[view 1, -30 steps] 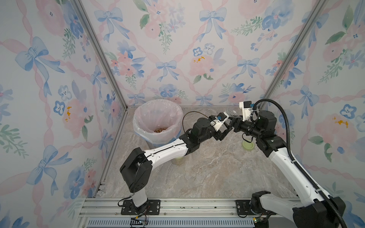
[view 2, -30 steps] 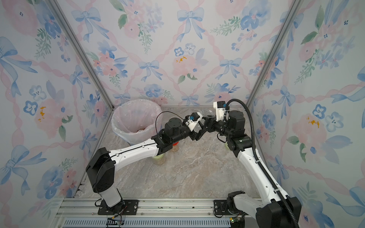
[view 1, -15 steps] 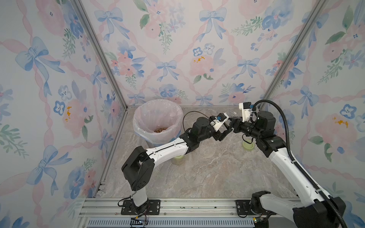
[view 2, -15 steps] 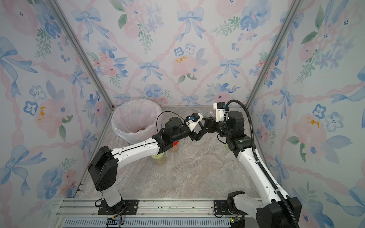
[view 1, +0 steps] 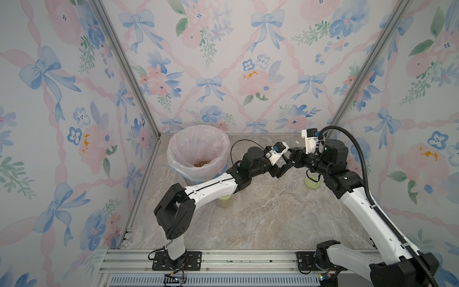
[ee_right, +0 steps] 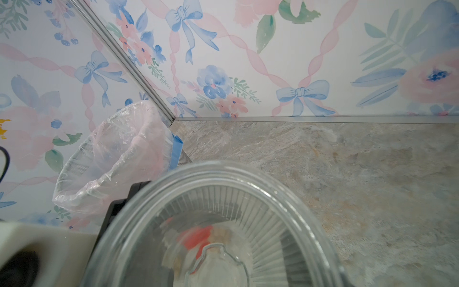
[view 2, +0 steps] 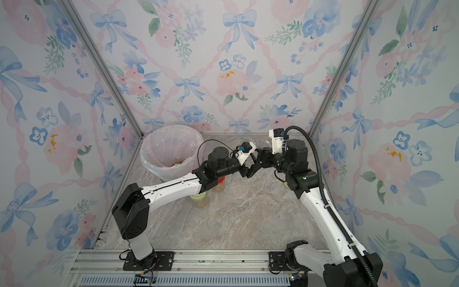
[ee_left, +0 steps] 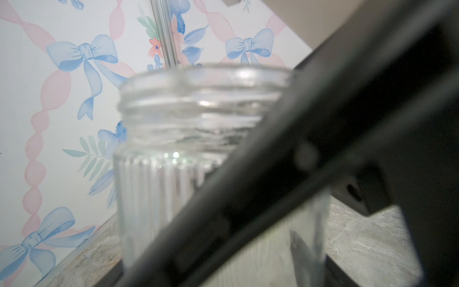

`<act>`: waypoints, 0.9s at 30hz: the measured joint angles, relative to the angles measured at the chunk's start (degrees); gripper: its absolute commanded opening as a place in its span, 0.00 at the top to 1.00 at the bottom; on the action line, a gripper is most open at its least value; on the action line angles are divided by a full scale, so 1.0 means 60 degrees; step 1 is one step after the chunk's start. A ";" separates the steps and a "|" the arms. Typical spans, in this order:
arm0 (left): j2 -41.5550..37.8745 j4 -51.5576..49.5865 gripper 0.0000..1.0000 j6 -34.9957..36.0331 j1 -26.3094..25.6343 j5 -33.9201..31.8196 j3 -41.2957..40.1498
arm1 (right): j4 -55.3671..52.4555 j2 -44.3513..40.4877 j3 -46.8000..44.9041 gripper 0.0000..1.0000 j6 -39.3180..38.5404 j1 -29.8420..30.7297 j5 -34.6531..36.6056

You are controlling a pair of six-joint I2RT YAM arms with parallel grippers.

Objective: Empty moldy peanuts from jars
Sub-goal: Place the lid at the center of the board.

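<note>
**A:** Which jar is up in the air?

**B:** The empty jar [view 1: 293, 143], just right of centre in both top views. It is ribbed clear glass with no lid, and nothing shows inside it [ee_left: 198, 129]. The left gripper [view 1: 283, 166] and right gripper [view 1: 292, 157] meet there, and both sets of jaws are clamped part-way closed on its body.

**A:** And the peanuts?

**B:** A small tan heap of moldy peanuts [view 1: 201, 164] lies at the bottom of the bag-lined bin [view 1: 173, 159], left of centre by the back corner.

**A:** Other jars?

**B:** There are two, both standing on the marble table [view 1: 273, 223] under the left arm. The green-lidded jar [view 2: 198, 200] shows tan pieces through its glass. The red-lidded jar [view 2: 220, 183] is just beyond it, mostly hidden, with tan showing below its lid.

**A:** Anything loose?

**B:** A pale green lid [view 1: 312, 183] lies flat on the table at centre right, below the right arm's wrist and well apart from the bin.
</note>
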 measured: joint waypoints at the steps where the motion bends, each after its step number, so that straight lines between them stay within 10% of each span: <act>1: 0.0022 -0.0036 0.33 0.0004 0.0000 0.0036 0.0069 | -0.0033 -0.0004 0.0033 0.58 -0.0029 0.0000 0.0036; 27: 0.0481 -0.0240 0.02 0.0051 -0.0004 0.0758 0.0765 | -0.0794 -0.0018 0.0477 0.59 -0.0863 0.0000 0.0783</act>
